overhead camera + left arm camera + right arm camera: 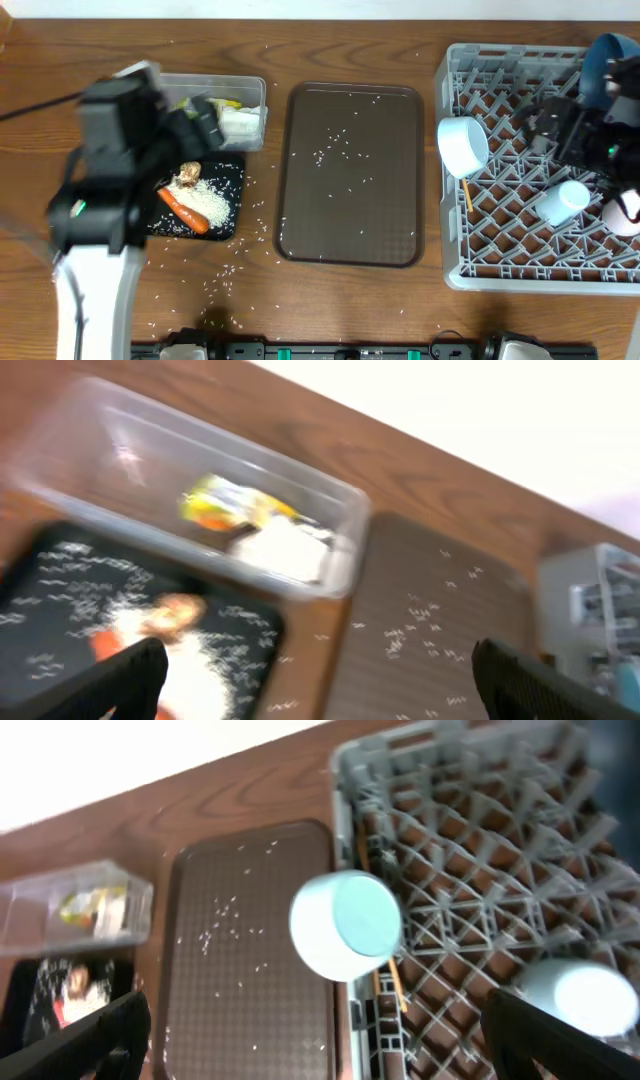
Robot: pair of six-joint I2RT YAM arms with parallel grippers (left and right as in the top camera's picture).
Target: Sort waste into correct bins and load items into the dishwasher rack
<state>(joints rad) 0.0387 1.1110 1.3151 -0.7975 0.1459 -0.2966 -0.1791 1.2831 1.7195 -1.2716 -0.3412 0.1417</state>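
Both pincers open: waste [225, 508] binned before the left pincer [315, 682], dishes [345, 925] racked beneath the right pincer [315, 1035], rice [333, 148] strewn between

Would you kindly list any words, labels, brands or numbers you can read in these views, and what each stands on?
None can be read. The yellow-green snack wrapper in the clear tub may carry print, but it is too blurred to read.

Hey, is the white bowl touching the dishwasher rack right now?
Touching. The right wrist view shows the white bowl lying on its side against the left edge of the dishwasher rack, resting on the grid with no fingers holding it.
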